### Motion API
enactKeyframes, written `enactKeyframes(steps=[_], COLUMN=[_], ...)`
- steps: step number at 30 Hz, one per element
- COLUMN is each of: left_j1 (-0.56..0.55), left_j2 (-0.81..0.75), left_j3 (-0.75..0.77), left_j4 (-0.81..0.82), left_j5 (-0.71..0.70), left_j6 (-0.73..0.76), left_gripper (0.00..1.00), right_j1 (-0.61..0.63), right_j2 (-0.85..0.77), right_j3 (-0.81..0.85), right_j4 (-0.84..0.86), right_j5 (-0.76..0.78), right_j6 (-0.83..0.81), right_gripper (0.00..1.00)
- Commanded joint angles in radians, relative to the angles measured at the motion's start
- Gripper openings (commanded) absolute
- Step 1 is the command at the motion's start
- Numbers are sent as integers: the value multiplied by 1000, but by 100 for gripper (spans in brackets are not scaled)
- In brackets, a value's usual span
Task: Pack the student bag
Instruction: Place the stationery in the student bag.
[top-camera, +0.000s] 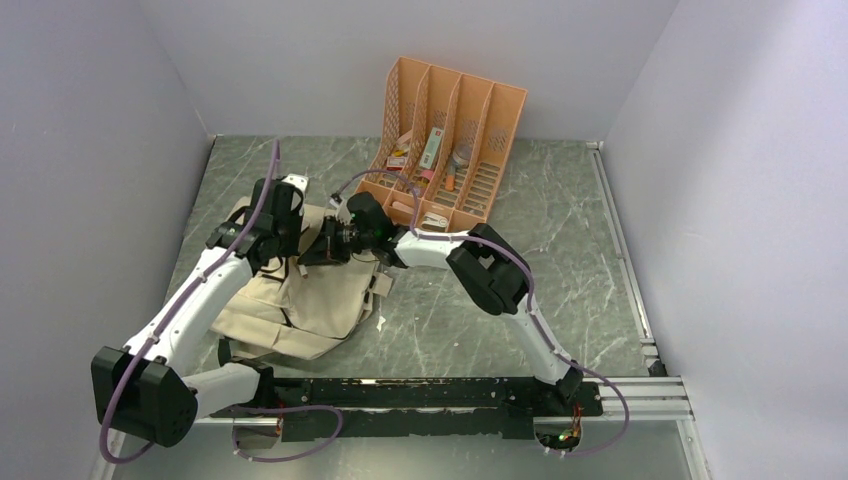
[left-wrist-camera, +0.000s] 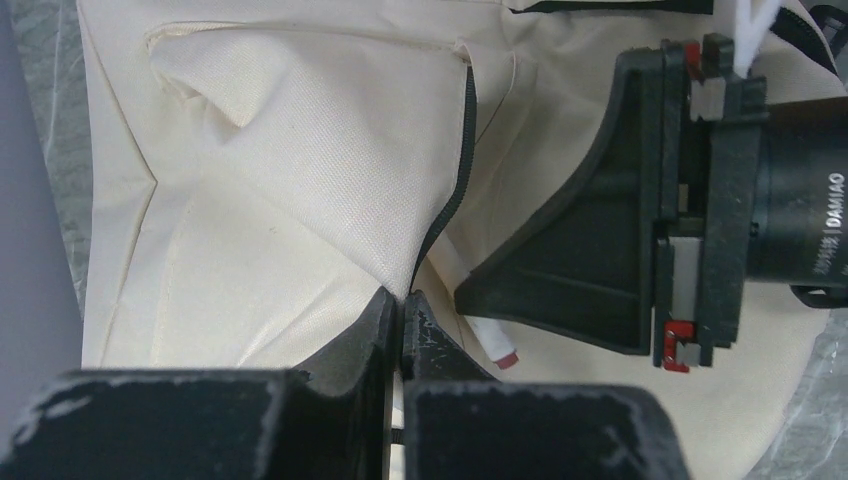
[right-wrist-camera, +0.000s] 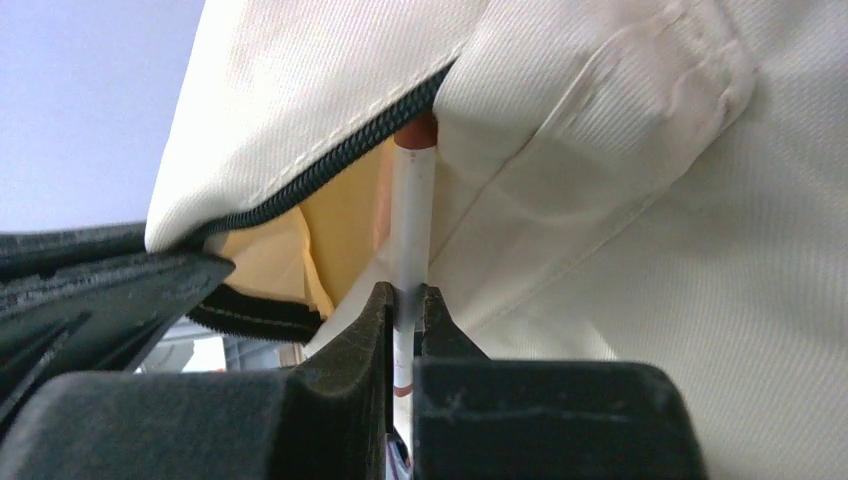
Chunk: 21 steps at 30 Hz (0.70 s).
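I am pinching my left gripper (left-wrist-camera: 402, 305) fully closed on the large, soft cream fabric student bag (left-wrist-camera: 280, 160), right where its dark zipper (left-wrist-camera: 463, 150) is running down to my fingertips. The cloth is rising in a loose fold just ahead of that gripper.

My right gripper (right-wrist-camera: 403, 297) is clamping tight on a thin white plastic pen (right-wrist-camera: 411, 220) with a reddish-brown end. It is holding the pen low on the shaft, so most of the pen is sticking out ahead of the fingers. That reddish end is sitting at the zipper line, at the mouth of the slit directly ahead of my right gripper. A yellowish inner surface is showing there between the parted zipper edges. I cannot tell how far the tip is reaching inside.

Seen from my left wrist, the right gripper is hovering just beside and slightly ahead of the left one, over the same stretch of fabric.

The student bag is lying flat beneath both grippers on the grey-green marbled worktop (top-camera: 560, 250). Beyond my right gripper, an orange perforated plastic file organizer (top-camera: 450, 120) is standing on the worktop with small items in its slots.
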Motion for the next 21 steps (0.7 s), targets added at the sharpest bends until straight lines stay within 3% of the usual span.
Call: enactKeyframes(steps=[1,13,21], left_j1=[-5,-5,-5], left_j2=[-42,-55,-46], left_j3=[26,15,15], left_j4=[23,16,17], left_j5=[69,68,60], left_j6=[-15,-14,-14], left_gripper=[5,5,5], right_j1=[7,23,71], right_j2=[23,64,134], right_j3=[35,131,263], right_j4=[58,108,4], right_j5=[46,194,190], right_j6=[95,188,79], right_gripper=[0,1,20])
